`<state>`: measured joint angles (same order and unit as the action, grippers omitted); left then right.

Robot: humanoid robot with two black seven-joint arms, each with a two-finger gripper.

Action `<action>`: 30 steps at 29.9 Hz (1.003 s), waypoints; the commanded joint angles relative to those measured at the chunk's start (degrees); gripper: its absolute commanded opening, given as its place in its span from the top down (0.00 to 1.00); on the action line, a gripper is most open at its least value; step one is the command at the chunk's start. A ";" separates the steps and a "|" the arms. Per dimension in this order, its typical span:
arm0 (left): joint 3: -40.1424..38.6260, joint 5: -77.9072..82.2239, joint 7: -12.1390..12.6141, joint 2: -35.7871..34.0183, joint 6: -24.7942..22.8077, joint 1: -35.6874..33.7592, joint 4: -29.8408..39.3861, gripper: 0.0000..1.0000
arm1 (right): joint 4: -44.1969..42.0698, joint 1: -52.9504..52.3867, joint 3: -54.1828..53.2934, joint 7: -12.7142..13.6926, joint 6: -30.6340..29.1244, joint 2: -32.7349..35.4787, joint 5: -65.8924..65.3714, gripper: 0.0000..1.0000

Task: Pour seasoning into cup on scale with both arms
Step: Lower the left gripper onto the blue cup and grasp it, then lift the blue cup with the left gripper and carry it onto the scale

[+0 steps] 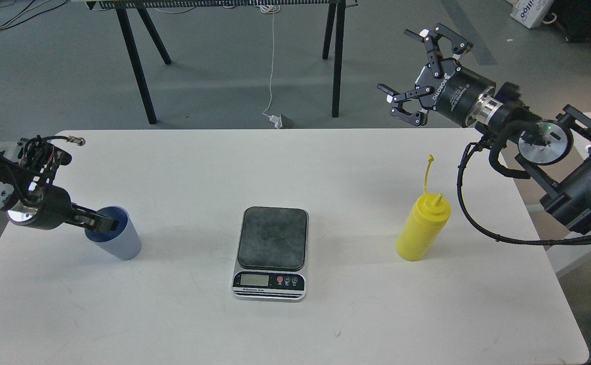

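The light-blue cup (pixel 121 244) stands on the white table (pixel 326 167) at the left. My left gripper (pixel 99 222) reaches in from the left, with its dark fingertips at the cup's near rim, over the opening. I cannot tell whether its fingers are open or closed. The scale (pixel 272 238) lies in the middle of the table with nothing on its dark plate. The yellow seasoning bottle (pixel 422 229) stands upright to the right of the scale, its cap strap sticking up. My right gripper (pixel 407 68) is open and empty, high above the table's far right edge, well behind the bottle.
Black table legs (pixel 136 61) and a white cable with a plug (pixel 275 119) are on the floor beyond the far edge. My right arm's cable (pixel 478 223) loops down over the table's right side near the bottle.
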<state>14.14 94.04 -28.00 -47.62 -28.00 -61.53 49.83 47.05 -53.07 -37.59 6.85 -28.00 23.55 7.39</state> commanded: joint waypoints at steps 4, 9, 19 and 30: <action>0.09 0.09 0.00 -0.02 0.00 0.00 0.09 0.77 | 0.06 0.24 -0.03 -0.08 0.00 0.01 -0.01 0.00; 0.09 -0.09 0.00 -0.02 0.00 -0.08 0.09 0.98 | 0.06 0.86 -0.12 0.00 0.00 0.01 -0.01 0.00; 0.09 -0.26 0.00 -0.63 0.00 -0.26 0.09 1.00 | 0.15 1.30 -0.12 -0.08 0.00 -0.08 -0.01 0.00; -0.78 -2.63 0.00 1.46 0.00 -9.21 0.36 1.00 | -2.57 -2.56 -0.56 0.44 0.00 -0.78 -0.01 0.00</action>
<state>13.46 92.31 -28.00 -47.62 -27.99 -67.92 49.78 46.22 -53.20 -38.15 6.83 -28.00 22.80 7.33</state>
